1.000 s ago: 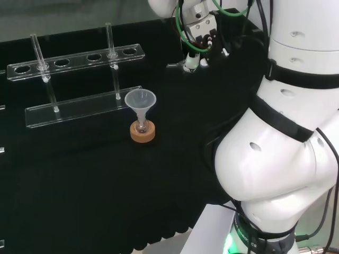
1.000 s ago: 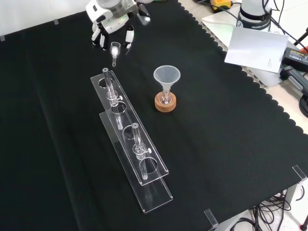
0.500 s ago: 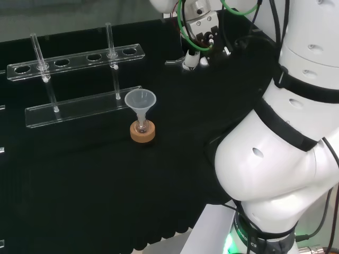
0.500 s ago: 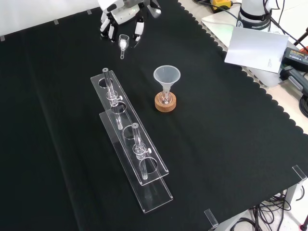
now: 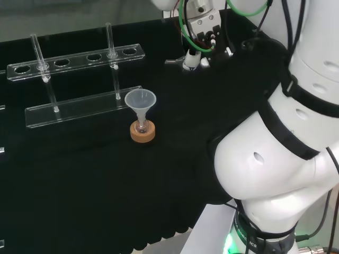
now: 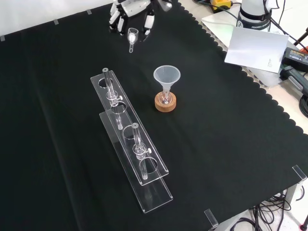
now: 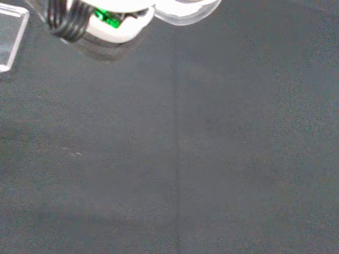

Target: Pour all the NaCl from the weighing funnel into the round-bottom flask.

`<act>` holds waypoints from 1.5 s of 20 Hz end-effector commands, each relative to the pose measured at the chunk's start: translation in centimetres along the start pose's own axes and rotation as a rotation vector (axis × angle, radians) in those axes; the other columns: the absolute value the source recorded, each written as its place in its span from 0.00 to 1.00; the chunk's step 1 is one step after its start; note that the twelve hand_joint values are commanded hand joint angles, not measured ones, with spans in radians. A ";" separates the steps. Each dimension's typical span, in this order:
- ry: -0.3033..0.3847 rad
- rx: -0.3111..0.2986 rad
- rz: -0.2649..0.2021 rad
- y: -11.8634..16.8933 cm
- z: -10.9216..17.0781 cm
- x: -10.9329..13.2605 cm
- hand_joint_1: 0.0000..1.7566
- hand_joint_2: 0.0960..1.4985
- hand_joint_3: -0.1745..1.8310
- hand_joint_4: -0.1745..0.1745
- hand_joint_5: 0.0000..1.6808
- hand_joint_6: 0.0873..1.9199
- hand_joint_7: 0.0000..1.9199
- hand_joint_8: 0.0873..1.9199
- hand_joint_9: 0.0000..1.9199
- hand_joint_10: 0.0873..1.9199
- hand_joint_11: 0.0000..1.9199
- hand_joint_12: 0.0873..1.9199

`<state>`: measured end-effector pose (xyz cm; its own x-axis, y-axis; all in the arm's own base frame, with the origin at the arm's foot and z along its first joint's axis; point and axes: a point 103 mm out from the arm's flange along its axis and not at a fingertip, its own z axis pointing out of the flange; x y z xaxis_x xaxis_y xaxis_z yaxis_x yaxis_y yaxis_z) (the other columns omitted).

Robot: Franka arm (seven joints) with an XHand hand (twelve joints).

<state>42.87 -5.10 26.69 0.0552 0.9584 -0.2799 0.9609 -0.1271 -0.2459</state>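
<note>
Black-and-white hand point(image 6: 129, 9) at far top of front view, fingers curled round weighing funnel point(image 6: 131, 36), stem about level. Round-bottom flask point(image 6: 165, 100) on cork ring point(image 6: 165, 103), clear funnel point(image 6: 166, 77) in its neck, well apart from hand.

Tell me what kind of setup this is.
Likely a chemistry lab bench for robot trials: a clear tube rack, a funnel in a small flask on a cork ring, and black cloth.
</note>
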 end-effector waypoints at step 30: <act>-0.242 0.067 -0.049 -7.9 -0.3 8.5 0.64 0.46 0.32 1.00 0.79 0.23 0.28 0.33 0.54 0.14 0.48 0.50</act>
<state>35.23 3.80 26.67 -0.0525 0.8976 -0.4376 0.9447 -0.0974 -0.3132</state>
